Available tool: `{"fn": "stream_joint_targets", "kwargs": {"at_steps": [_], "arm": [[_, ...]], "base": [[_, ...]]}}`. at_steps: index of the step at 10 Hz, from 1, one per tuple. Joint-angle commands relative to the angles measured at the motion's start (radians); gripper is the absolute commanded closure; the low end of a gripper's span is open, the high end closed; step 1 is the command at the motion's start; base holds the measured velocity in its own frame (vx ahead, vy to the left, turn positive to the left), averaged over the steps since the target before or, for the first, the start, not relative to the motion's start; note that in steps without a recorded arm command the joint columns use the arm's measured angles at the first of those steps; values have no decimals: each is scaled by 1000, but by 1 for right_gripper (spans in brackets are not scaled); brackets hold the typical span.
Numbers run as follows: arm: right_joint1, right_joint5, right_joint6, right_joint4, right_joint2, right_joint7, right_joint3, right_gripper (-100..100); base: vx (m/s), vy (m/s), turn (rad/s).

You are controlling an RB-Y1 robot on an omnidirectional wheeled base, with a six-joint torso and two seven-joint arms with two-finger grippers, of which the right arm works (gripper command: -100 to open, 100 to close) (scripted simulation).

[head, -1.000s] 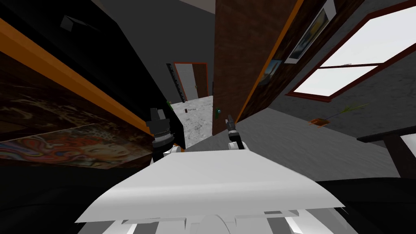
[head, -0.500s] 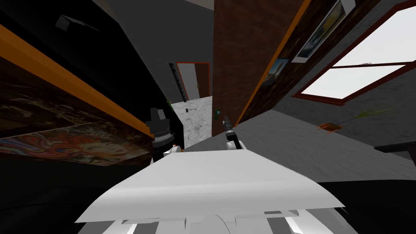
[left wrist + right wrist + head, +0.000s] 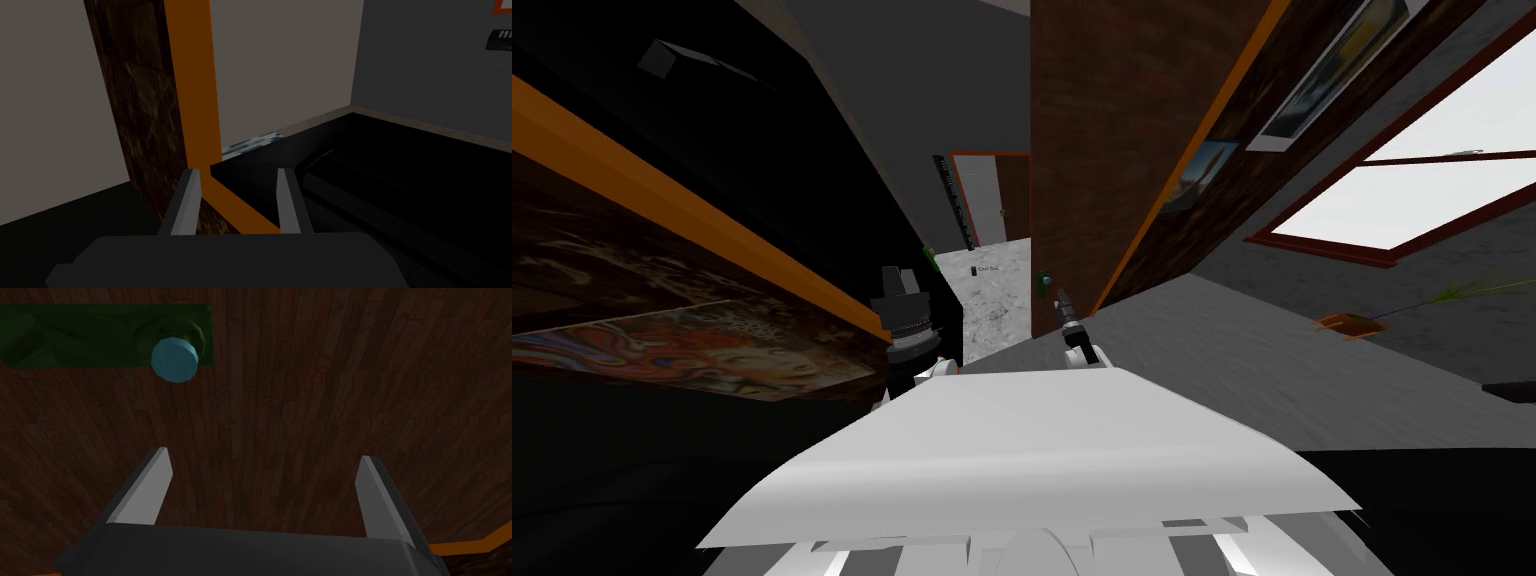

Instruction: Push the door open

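Big dark wood door [image 3: 1102, 150] stands ajar ahead on the right, with pale speckled floor [image 3: 992, 300] showing through the gap. The orange door frame [image 3: 197, 100] is close by the left tool [image 3: 239, 172], whose fingers are apart and empty. The right tool [image 3: 264, 458] faces the door panel, fingers spread wide and gripping nothing. The blue knob [image 3: 174, 360] is near its fingers.
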Motion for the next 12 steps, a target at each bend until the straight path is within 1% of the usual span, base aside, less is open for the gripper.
{"fn": "stream_joint_targets", "kwargs": {"at_steps": [1,5,6,8,10,12], "arm": [[-24,1,8,39,1,-3,7,-100],[-60,4,27,104,6,-9,29,-100],[-76,5,35,133,9,-11,39,-100],[-97,7,46,170,15,-14,51,-100],[-109,7,53,192,18,-16,59,-100],[-130,9,64,232,27,-20,72,-100]], "base": [[59,-116,79],[39,-110,74],[55,-114,100],[44,-141,78],[24,-106,63],[42,-147,76]]}}
